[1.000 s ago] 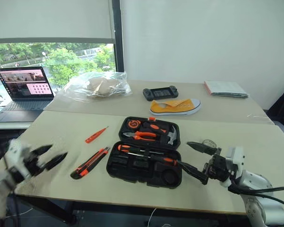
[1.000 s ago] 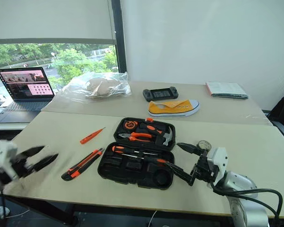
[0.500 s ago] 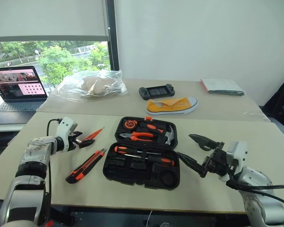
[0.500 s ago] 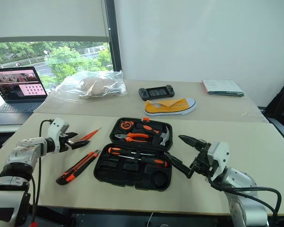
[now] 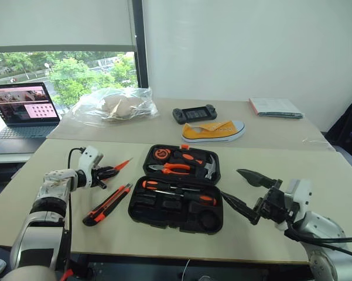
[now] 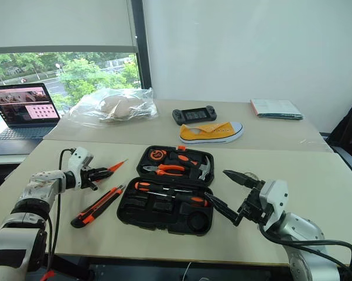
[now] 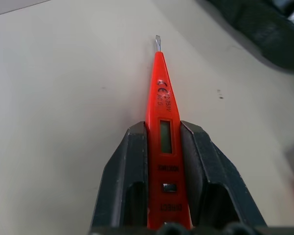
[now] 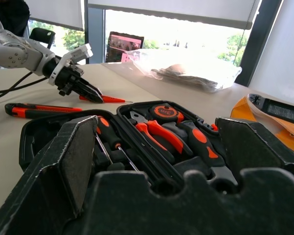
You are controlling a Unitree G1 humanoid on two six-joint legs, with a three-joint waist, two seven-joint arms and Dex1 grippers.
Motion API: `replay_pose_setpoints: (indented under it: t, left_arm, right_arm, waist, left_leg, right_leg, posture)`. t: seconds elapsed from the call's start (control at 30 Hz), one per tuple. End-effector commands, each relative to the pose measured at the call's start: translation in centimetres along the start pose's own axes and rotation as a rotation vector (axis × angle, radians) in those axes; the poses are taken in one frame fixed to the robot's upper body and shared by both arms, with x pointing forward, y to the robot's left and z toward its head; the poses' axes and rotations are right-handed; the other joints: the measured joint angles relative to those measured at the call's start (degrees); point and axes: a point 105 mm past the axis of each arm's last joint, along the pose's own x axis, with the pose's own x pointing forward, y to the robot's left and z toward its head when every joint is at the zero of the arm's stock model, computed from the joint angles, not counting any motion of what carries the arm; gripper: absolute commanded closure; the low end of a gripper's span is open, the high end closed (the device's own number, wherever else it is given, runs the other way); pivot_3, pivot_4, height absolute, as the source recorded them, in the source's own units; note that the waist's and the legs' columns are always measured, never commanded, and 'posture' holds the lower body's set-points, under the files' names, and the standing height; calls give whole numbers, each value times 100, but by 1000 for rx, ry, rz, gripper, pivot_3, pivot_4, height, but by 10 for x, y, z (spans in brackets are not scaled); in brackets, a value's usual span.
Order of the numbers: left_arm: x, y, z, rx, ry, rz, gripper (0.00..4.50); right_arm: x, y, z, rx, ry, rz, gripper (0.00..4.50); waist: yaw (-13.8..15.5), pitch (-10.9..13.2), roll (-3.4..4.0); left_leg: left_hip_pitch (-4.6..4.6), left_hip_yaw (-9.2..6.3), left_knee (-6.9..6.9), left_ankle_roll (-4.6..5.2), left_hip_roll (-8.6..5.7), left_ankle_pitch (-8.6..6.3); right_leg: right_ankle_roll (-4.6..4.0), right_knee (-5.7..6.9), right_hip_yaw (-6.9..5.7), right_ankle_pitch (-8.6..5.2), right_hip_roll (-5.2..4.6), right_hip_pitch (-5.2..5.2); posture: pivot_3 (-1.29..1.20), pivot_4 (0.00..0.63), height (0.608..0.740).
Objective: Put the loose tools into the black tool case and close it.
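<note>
The black tool case [image 5: 158,206] lies open at the middle of the near table. Two black-and-orange screwdrivers [image 5: 178,192] rest in its front half, and pliers and a hammer sit in its lid. Left of the case, the slim orange tester screwdriver [image 5: 122,165] lies on the table, and my left gripper [image 5: 108,172] is shut on its handle end [image 7: 161,112]. The orange-black utility knife [image 5: 108,204] lies loose just in front of that gripper. My right gripper [image 5: 231,184] hovers open at the case's right edge, holding nothing.
On the far table are a clear plastic bag [image 5: 114,105], a black game console [image 5: 194,113], a yellow shoe [image 5: 214,130] and a booklet [image 5: 278,107]; a laptop stands on a separate white surface to the left. A seam separates the two tables.
My left arm swung in from the table's front left corner to the tester screwdriver, and its fingers closed on the handle. The right gripper stayed open beside the case.
</note>
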Motion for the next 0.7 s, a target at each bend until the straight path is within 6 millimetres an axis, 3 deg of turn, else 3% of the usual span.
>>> replay_pose_setpoints:
  t: [0.03,0.07,0.13,0.3,0.5,0.7]
  left_arm:
    - [-9,-20,60,107,-257,-204,3992]
    - [-13,-40,75,194,-287,-345,3992]
    - [-19,-77,83,361,-251,-587,3992]
    - [-10,-126,69,493,-83,-803,3992]
    - [22,-133,40,641,82,-735,3992]
    - [24,-132,25,665,179,-737,3992]
  right_arm:
    - [-7,0,15,-36,-23,2,0]
    - [-10,-1,16,-40,-11,3,0]
    - [-17,-2,15,-44,16,5,0]
    - [-26,7,7,-59,93,73,0]
    - [-23,12,6,-51,89,76,0]
    - [-25,15,7,-50,90,65,0]
  waist:
    - [1,0,-1]
    - [13,6,-9]
    - [39,10,-17]
    - [37,5,-7]
    - [50,7,-10]
    - [69,6,-10]
  left_leg:
    - [0,0,2,0,1,0]
    - [-1,0,2,0,0,0]
    - [-7,-2,6,0,2,0]
    - [4,-3,12,9,-2,-6]
    - [-3,-13,40,12,4,-7]
    - [-4,-18,40,22,5,-12]
  right_leg:
    - [0,0,0,0,0,0]
    - [0,0,0,0,0,0]
    - [0,0,-6,0,1,-1]
    - [9,1,11,-5,-2,9]
    - [39,4,20,-20,7,13]
    - [24,2,33,-9,4,15]
  posture:
    - [0,150,740]
    - [0,150,740]
    - [0,150,740]
    - [0,150,740]
    - [0,150,740]
    - [0,150,740]
